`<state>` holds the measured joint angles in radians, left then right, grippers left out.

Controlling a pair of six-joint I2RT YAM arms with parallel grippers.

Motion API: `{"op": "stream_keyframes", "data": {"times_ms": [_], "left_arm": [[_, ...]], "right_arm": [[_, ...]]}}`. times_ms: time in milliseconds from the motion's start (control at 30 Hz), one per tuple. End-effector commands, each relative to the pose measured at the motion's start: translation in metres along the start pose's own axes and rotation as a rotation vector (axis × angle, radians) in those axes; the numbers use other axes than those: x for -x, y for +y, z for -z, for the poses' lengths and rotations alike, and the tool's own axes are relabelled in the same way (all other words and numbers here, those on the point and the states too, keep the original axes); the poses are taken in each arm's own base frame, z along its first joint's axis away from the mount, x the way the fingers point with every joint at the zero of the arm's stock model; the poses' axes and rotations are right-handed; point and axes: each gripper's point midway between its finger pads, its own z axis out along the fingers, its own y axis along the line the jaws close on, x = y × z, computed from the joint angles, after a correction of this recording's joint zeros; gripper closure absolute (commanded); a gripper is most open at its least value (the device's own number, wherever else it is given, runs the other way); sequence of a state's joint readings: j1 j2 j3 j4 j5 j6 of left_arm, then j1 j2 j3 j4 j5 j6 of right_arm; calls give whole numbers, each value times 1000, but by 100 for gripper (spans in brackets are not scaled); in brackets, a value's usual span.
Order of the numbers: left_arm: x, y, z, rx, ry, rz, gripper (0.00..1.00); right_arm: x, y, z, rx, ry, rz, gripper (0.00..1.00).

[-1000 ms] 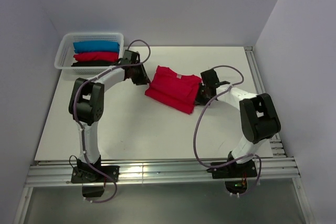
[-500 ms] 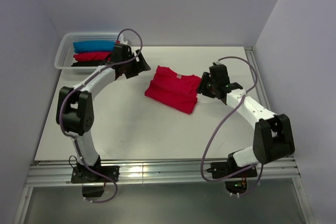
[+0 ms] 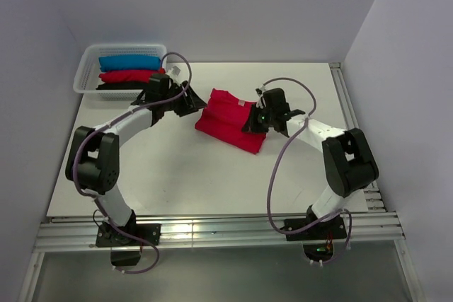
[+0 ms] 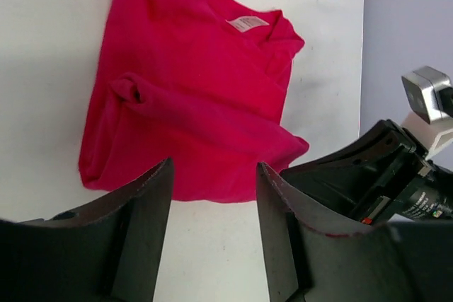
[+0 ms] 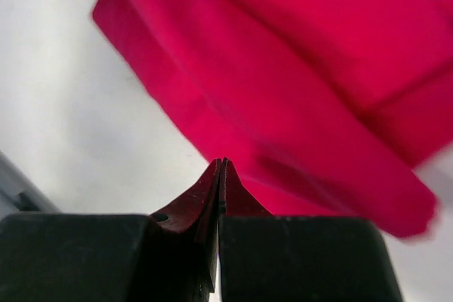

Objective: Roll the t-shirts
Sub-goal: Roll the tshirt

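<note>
Red shirt (image 3: 230, 119) seen from above: folded near the middle of the table (image 3: 177, 167). Left wrist: the left gripper (image 4: 214, 175) stands open just short of it. Right wrist: the right gripper (image 5: 221, 167) is squeezed tight, empty (we think). Soft, floppy cloth; we'd pinch an edge.

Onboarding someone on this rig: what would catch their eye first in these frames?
The crimson shirt, folded mid-table, stands out, with a gripper at each side: the left gripper open beside its left edge, the right gripper shut over its right part. Next comes the white basket in the far left corner, holding shirt bundles in blue, red and black.
</note>
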<state>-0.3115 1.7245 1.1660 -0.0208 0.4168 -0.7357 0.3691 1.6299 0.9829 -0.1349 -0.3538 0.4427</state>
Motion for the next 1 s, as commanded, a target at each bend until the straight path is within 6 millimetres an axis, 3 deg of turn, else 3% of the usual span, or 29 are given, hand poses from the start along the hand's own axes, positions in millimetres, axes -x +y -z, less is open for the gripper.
{"op": "stream_keyframes", "data": {"times_ms": [0,233,367,433,600,767,967], "left_arm": [[1,-27,-14,-155,16,-14,46],[-8,-20,-44,-185,68,6,46],[-5,-4,-63,-144,62,22,46],[-4,3,-70,-120,54,28,47],[11,35,-85,34,-21,60,45],[20,40,-83,90,-55,52,43],[44,18,-55,103,-127,-20,39]], "right_arm": [[24,44,-3,253,-29,-19,100],[33,45,-24,457,-36,-121,100],[38,25,-40,468,-40,-216,100],[36,5,-54,416,-28,-277,100],[40,-23,-71,344,-38,-369,100],[47,-23,-67,352,-54,-365,99],[64,1,-35,335,-111,-192,76]]}}
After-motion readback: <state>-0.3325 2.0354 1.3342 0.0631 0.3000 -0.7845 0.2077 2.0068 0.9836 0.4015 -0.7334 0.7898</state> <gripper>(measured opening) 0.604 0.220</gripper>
